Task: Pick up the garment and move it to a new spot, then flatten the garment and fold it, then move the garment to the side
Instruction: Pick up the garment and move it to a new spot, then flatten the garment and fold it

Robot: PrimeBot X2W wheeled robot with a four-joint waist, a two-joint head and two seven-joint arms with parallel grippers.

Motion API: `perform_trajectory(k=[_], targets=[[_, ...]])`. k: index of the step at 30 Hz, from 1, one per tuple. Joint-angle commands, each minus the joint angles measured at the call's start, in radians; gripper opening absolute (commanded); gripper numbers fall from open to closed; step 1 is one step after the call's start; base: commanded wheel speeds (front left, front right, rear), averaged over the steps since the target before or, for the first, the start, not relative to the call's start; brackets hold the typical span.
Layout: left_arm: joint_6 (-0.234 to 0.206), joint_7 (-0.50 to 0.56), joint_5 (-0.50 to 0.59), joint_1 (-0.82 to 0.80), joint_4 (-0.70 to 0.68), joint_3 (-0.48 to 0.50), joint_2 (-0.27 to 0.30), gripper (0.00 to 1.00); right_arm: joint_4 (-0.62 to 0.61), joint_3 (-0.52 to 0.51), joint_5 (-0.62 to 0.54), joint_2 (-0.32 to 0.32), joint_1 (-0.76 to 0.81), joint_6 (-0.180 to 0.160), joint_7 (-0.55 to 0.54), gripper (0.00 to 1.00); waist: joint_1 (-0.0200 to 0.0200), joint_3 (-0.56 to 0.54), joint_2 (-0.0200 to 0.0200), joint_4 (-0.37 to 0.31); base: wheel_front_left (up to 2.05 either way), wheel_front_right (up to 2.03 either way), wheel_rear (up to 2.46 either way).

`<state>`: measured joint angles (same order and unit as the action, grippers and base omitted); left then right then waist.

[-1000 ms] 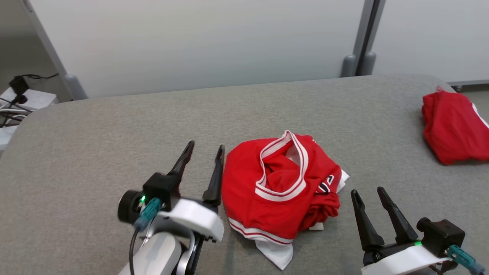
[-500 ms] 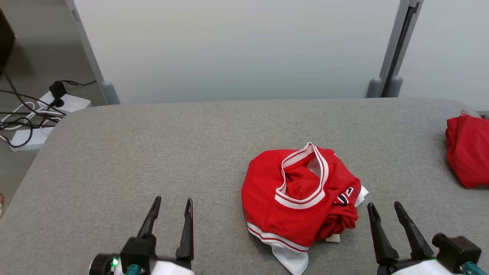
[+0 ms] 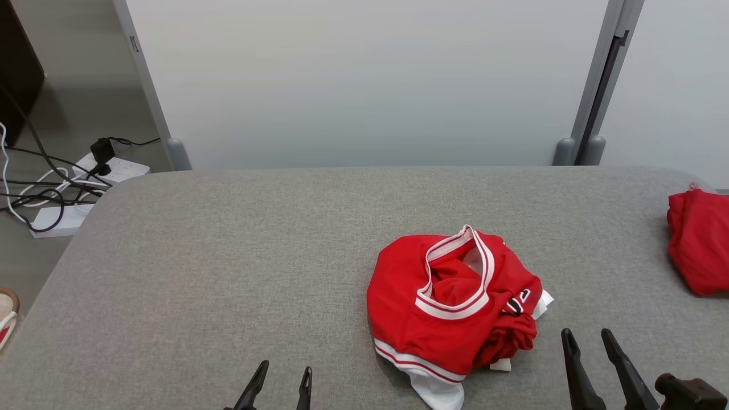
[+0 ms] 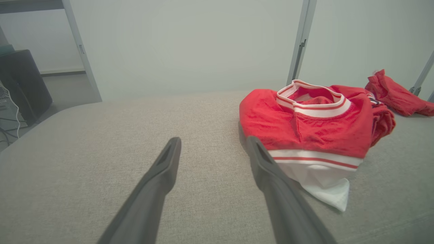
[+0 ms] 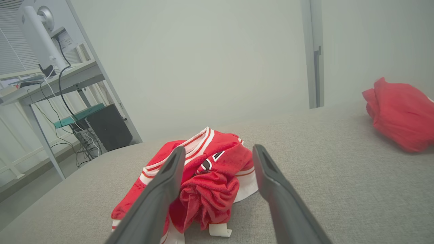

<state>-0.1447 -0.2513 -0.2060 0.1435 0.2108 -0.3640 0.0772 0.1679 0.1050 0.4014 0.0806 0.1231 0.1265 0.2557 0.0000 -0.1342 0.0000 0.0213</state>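
The tabletop (image 3: 228,256) is covered with grey woven fabric and has rounded corners. In the head view it takes the lower half of the frame, from the left edge to the right edge. Two things lie directly on it. The garment (image 3: 410,302), red with white and red striped trim, lies crumpled in a heap at the lower centre-right of the frame. Its neck opening is turned upward and a white part sticks out at its lower side. A second red cloth (image 3: 697,245), bunched up, lies at the right edge of the frame, well apart from the garment.
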Motion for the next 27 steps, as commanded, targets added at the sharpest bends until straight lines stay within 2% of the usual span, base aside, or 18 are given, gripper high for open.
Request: perform_trajectory(k=[1, 11, 15, 20, 27], targets=[[0.004, -0.010, 0.013, -0.028, -0.020, 0.039, -0.007, 1.00, -0.030, 0.019, -0.014, 0.011, -0.020, 0.004, 0.006, 1.00, 0.0000, 0.000, 0.0000, 0.000, 0.00, 0.00, 0.00], [0.047, -0.010, 0.031, -0.043, 0.019, 0.027, -0.022, 1.00, -0.036, 0.019, -0.020, 0.006, -0.019, 0.004, 0.006, 1.00, 0.0000, 0.004, 0.0000, 0.002, 0.00, 0.00, 0.00], [0.081, -0.010, 0.020, -0.068, 0.054, -0.010, -0.025, 1.00, -0.038, 0.020, -0.018, 0.012, -0.021, 0.004, 0.006, 1.00, 0.0000, 0.014, 0.0000, -0.004, 0.00, 0.00, 0.00], [0.110, -0.010, -0.022, -0.138, 0.079, -0.091, -0.027, 1.00, -0.040, 0.021, -0.018, 0.019, -0.029, 0.004, 0.006, 1.00, 0.0000, 0.040, 0.0000, -0.016, 0.00, 0.00, 0.00], [0.104, -0.010, -0.111, -0.282, 0.154, -0.241, -0.027, 1.00, -0.035, 0.036, -0.015, 0.033, -0.051, 0.004, 0.006, 1.00, 0.0000, 0.087, 0.0000, -0.051, 0.00, 0.00, 0.00]])
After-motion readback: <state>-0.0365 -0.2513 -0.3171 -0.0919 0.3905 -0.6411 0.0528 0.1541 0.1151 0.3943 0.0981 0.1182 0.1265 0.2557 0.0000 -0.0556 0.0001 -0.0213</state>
